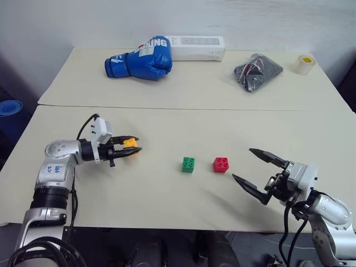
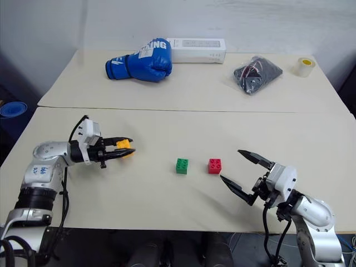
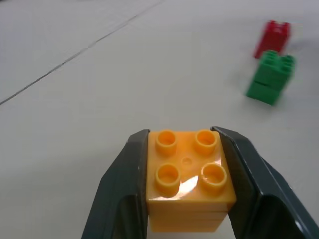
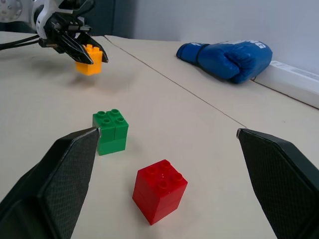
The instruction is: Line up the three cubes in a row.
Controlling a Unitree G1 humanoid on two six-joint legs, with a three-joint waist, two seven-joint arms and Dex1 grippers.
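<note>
Nearest the head camera, the right gripper (image 1: 257,173) hovers over the front edge of the pale beige table (image 1: 167,194) with its two black fingers spread wide and nothing between them. Just ahead of it stands the small red plastic studded cube (image 1: 221,164) on the tabletop, and close beside that, with a narrow gap, the small green plastic studded cube (image 1: 188,164); the two are upright and roughly level with each other across the table.

Well apart from them, towards the robot's left, the left gripper (image 1: 130,147) is clamped on the small yellow-orange plastic studded cube (image 3: 188,181), one black finger against each side wall, studs up. In the right wrist view this cube hangs clear above the surface.

The work surface is two matte beige tables pushed together, with a thin seam (image 1: 194,108) running across. On the far table lie a blue padded boxing glove (image 1: 140,60) with white lettering, a long white rectangular box (image 1: 197,48) touching it against the wall, a crumpled black bag (image 1: 257,71) and a pale roll of tape with a yellow core (image 1: 304,64) near the far right corner. A plain whitish wall (image 1: 222,19) rises behind, and a blue round object (image 1: 9,107) sits on the floor at the left.
</note>
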